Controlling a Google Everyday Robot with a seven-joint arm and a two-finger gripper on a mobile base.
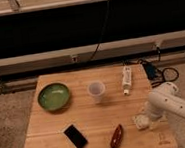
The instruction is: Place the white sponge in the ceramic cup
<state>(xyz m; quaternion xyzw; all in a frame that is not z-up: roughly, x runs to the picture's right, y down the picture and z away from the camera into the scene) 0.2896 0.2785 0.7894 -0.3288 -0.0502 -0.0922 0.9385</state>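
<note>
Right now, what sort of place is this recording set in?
Probably an indoor robot lab or test area: a wooden table on speckled flooring, loose cables trailing beside it, a dark railed partition behind. The gripper is low over the table, by the white sponge.

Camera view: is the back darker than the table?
Camera view: yes, light falls on the wooden table while the band behind it stays black; the ceramic cup shows no glare; the gripper is down by the white sponge, front right.

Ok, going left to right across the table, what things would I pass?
green bowl, black phone, ceramic cup, brown oblong thing, white tube, white sponge, with the gripper right at it.
</note>
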